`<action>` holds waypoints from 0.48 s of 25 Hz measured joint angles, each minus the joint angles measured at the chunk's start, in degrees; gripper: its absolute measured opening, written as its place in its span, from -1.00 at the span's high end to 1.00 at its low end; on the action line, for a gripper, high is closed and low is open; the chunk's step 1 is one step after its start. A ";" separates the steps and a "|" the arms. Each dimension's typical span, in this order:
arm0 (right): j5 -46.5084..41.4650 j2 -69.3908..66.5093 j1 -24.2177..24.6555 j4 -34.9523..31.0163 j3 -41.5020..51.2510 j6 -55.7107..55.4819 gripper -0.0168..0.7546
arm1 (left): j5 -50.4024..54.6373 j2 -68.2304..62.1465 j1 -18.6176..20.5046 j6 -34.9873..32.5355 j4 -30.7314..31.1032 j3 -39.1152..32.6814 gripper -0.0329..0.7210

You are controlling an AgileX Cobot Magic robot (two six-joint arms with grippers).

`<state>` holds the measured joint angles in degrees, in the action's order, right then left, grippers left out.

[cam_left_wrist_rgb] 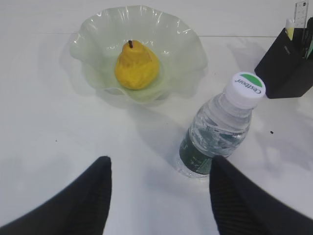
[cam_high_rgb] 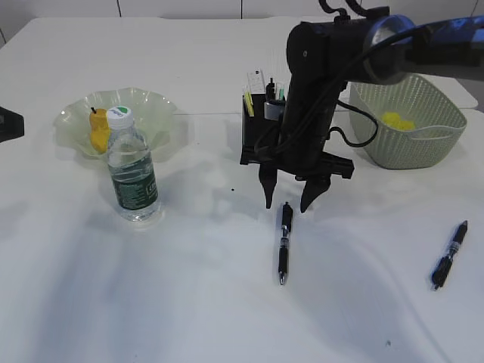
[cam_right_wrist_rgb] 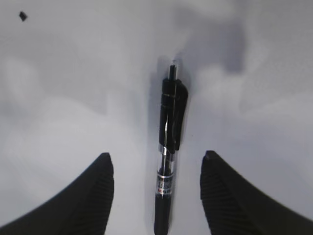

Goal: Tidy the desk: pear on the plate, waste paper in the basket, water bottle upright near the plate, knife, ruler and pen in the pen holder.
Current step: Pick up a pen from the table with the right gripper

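Observation:
A yellow pear (cam_left_wrist_rgb: 136,66) lies on the green glass plate (cam_left_wrist_rgb: 181,54). The water bottle (cam_left_wrist_rgb: 220,127) stands upright just in front of the plate. My left gripper (cam_left_wrist_rgb: 159,169) hangs open and empty, short of the bottle. A black pen (cam_right_wrist_rgb: 168,147) lies flat on the table, and my right gripper (cam_right_wrist_rgb: 155,164) stands open just above it, one finger on each side. A second pen (cam_high_rgb: 451,255) lies at the right. The black pen holder (cam_high_rgb: 261,128) holds a clear ruler (cam_left_wrist_rgb: 301,14) and a yellow-tipped item; I cannot pick out the knife. Yellow waste paper (cam_high_rgb: 397,121) sits in the basket (cam_high_rgb: 423,144).
The right arm (cam_high_rgb: 325,68) reaches over the pen holder and partly hides it. The bottle (cam_high_rgb: 132,170) and plate (cam_high_rgb: 151,106) fill the left side. A dark part of the left arm (cam_high_rgb: 9,125) shows at the left edge.

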<state>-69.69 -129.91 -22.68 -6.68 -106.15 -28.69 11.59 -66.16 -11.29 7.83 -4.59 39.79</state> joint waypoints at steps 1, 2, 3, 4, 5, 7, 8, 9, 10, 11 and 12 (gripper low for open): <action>0.00 -0.25 0.00 0.00 -0.04 -0.12 -0.13 | 0.00 0.00 0.00 0.00 0.00 0.00 -0.27; 0.12 -0.65 0.00 0.00 -0.04 -0.25 -0.14 | -0.10 0.00 0.00 0.00 0.00 0.00 -0.27; 0.12 -0.90 0.00 0.00 -0.04 -0.49 -0.14 | -0.11 0.00 0.00 0.00 0.00 0.00 -0.27; 0.12 -1.04 0.00 0.00 -0.04 -0.73 -0.14 | -0.11 0.00 0.00 0.00 0.00 0.00 -0.27; 0.22 -1.18 0.00 0.14 -0.04 -1.21 -0.14 | -0.20 0.00 0.00 0.00 0.00 0.00 -0.27; 0.50 -1.18 0.00 0.25 -0.04 -1.95 -0.14 | -0.20 0.00 0.00 0.00 0.00 0.00 -0.27; 0.69 -1.18 0.00 0.34 -0.04 -2.34 -0.14 | -0.20 0.00 0.00 0.00 0.00 0.00 -0.27; 0.96 -1.18 0.00 0.48 -0.04 -2.72 -0.14 | -0.20 0.00 0.00 0.00 0.00 0.00 -0.27; 1.24 -1.18 0.00 0.59 -0.04 -3.21 -0.14 | -0.20 0.00 0.00 0.00 0.00 0.00 -0.27; 1.36 -1.18 0.00 0.73 -0.04 -3.55 -0.14 | -0.20 0.00 0.00 0.00 0.00 0.00 -0.27; 1.45 -1.18 0.00 0.95 -0.13 -3.94 -0.14 | -0.20 0.00 0.00 0.00 0.00 0.00 -0.27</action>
<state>-68.24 -131.09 -22.68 -5.72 -106.28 -32.63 11.39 -66.16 -11.29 7.83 -4.59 39.79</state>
